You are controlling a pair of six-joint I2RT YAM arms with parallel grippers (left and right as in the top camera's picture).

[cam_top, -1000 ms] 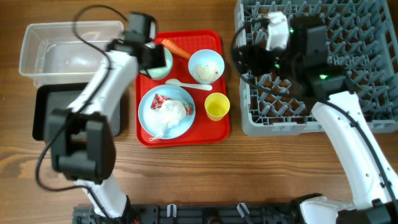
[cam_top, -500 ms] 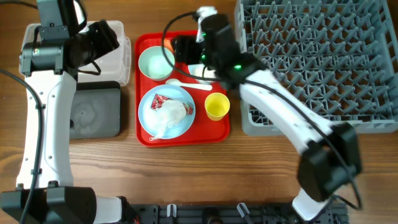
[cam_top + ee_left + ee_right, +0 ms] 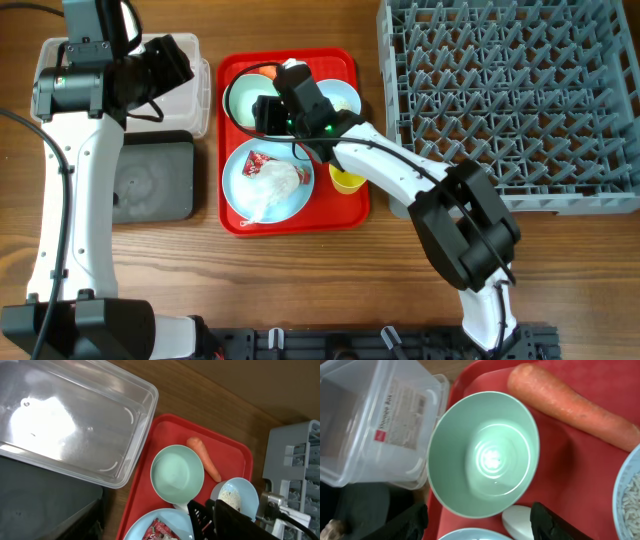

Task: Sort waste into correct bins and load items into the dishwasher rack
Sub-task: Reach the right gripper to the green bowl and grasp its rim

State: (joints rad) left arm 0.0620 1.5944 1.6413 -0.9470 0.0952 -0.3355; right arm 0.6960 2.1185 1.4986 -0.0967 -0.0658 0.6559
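Ok, target looks like the empty pale green bowl (image 3: 485, 455). It sits upright in the upper left of the red tray (image 3: 560, 475), just beside the clear tub (image 3: 370, 420). The carrot (image 3: 570, 405) lies above and to its right, close to the rim but apart from it. The white spoon (image 3: 520, 519) touches or nearly touches its lower rim; can't tell which.

Right gripper (image 3: 479, 510) hangs over the bowl's lower edge with its fingers spread wide and nothing between them. No contact that I can see.

Left gripper (image 3: 168, 62) is parked over the tub at upper left. Its jaw state is unreadable from overhead, but its own fingers show at the bottom of its wrist view.

Handling, my read:
- Bowl is likely light and rigid, with a smooth, glossy wall, so it's slippery.
- Pinch the rim with one finger inside and one outside.
- Take the lower-left rim, away from the spoon.
- It's empty, so it needs no dumping and can go straight to the dishwasher rack (image 3: 510, 100) at upper right.

Risks: dragging the spoon along, or the bowl skating across the tray if a finger lands on the rim.
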